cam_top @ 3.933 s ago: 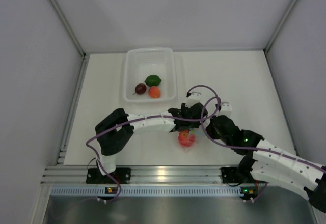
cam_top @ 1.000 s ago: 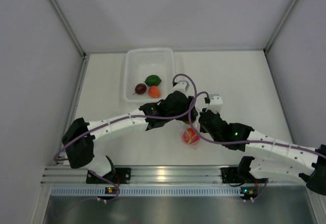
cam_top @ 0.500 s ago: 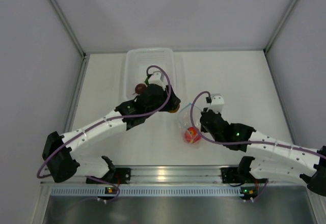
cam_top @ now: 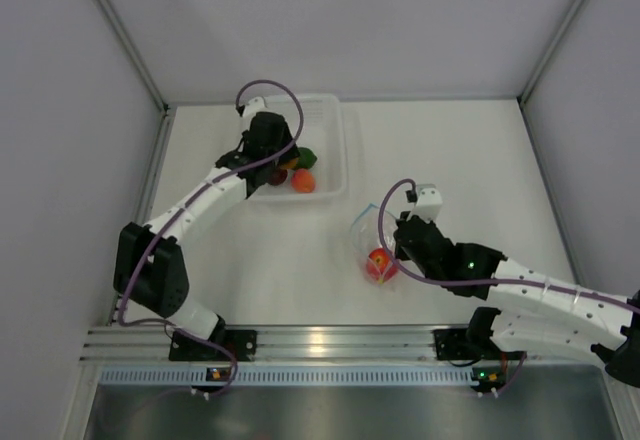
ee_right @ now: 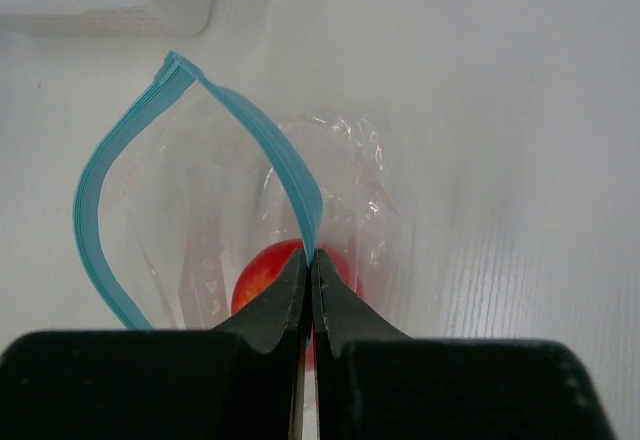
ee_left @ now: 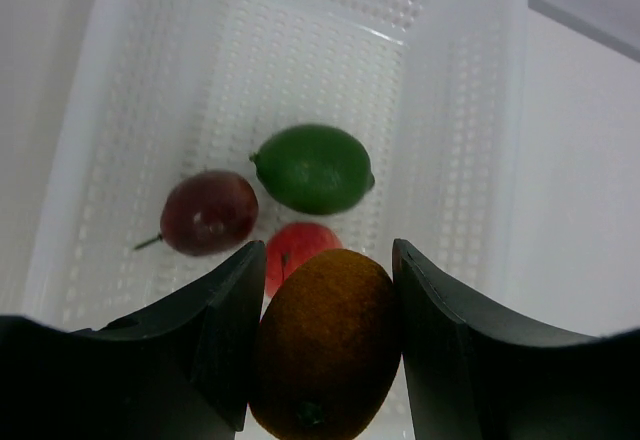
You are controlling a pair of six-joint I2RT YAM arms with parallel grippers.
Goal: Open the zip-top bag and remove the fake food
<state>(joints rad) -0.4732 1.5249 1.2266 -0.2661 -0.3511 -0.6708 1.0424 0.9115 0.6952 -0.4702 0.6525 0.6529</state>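
Forward over tub (ee_left: 478,130): left gripper (ee_left: 327,265), fruit (ee_left: 325,360)

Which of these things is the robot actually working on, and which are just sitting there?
Part of the job: zip-top bag, pinched by the right gripper; red fruit inside it; brownish-orange fruit in the left gripper; green fruit, maroon fruit, orange fruit, lying in the white tub.
Just there: white tub, only a container; table.
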